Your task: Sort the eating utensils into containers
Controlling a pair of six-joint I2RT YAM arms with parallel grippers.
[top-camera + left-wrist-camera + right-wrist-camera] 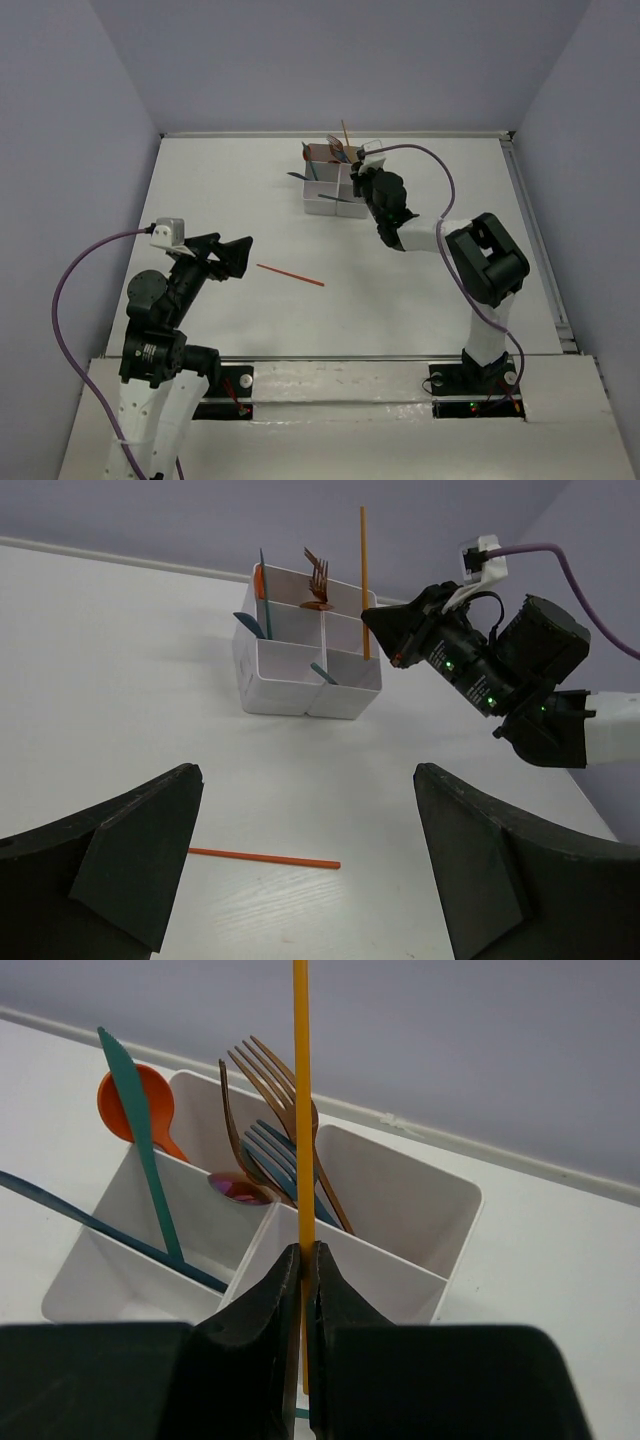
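The white four-compartment box (pixel 333 203) stands at the back middle of the table, also in the left wrist view (pixel 290 685) and right wrist view (pixel 440 1260). It holds an orange spoon (pixel 135 1105), teal utensils (pixel 140 1140) and brown forks (pixel 270 1080). My right gripper (pixel 303 1255) is shut on a thin orange stick (pixel 301 1090), held upright over the box's near right compartment; the stick also shows in the left wrist view (pixel 364 580). Another orange stick (pixel 290 274) lies flat on the table, just ahead of my open, empty left gripper (pixel 232 258) and low in its view (pixel 265 858).
Purple cables (pixel 75 290) run along both arms. A raised rail (pixel 530 220) edges the table on the right, grey walls stand at the back and sides.
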